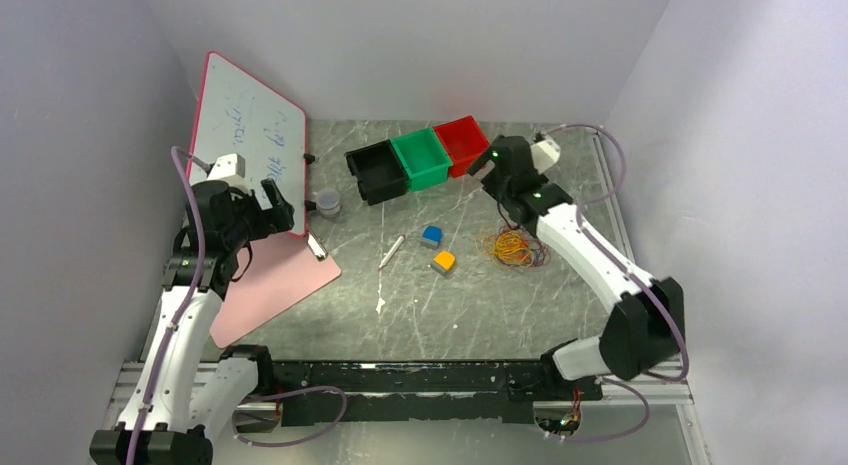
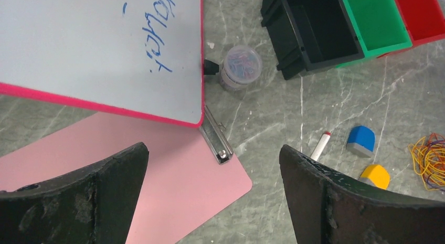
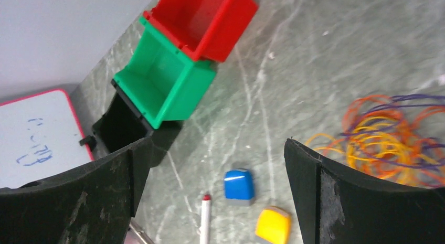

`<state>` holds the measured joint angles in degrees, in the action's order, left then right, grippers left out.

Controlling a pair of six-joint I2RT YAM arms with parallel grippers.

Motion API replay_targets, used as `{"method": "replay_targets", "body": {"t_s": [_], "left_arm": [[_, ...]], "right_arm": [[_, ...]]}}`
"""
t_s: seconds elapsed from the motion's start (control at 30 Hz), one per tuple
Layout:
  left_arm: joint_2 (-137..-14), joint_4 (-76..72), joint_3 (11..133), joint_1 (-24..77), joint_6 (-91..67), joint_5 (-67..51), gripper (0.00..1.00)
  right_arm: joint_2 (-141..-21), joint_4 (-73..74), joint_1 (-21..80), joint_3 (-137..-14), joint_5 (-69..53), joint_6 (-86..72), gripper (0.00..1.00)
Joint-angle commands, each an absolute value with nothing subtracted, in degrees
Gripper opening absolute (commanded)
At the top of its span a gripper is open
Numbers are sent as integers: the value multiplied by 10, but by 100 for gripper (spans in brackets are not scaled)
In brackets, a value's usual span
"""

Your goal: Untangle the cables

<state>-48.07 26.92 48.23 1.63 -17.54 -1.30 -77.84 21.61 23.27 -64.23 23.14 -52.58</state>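
Observation:
The cables (image 1: 513, 247) lie as one tangled bunch of thin yellow-orange, red-orange and dark purple loops on the grey table, right of centre. They also show at the right edge of the left wrist view (image 2: 430, 160) and the right wrist view (image 3: 388, 134). My right gripper (image 1: 494, 167) is open and empty, raised near the bins, up and left of the bunch (image 3: 218, 141). My left gripper (image 1: 270, 203) is open and empty, far to the left over the pink clipboard's corner (image 2: 213, 148). Neither gripper touches the cables.
Black (image 1: 377, 172), green (image 1: 422, 157) and red (image 1: 462, 143) bins stand in a row at the back. A whiteboard (image 1: 245, 140) leans at the back left over a pink clipboard (image 1: 275, 285). A small jar (image 1: 327, 202), marker (image 1: 391, 252), blue block (image 1: 431, 235) and yellow block (image 1: 443, 262) lie mid-table.

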Motion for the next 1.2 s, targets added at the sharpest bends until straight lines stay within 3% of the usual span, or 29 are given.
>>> {"method": "replay_targets", "body": {"t_s": [0.0,0.23,0.57,0.9,1.17], "left_arm": [[-465,289,472,11,-174,-7,99],[-464,279,465,43,-174,-7,99],[-460,289,469,77,-174,20,99],[-472,290,471,89,-174,22,98],[-468,286,468,88,-176,33,98]], "right_arm": [[-853,214,276,-698,287,-631,100],[-1000,244,347,-818,328,-700,100],[-1151,288,354,-950,333,-736,97],[-1257,307,342,-1039,334,-719,85],[-1298,300,321,-1074,309,-676,64]]}}
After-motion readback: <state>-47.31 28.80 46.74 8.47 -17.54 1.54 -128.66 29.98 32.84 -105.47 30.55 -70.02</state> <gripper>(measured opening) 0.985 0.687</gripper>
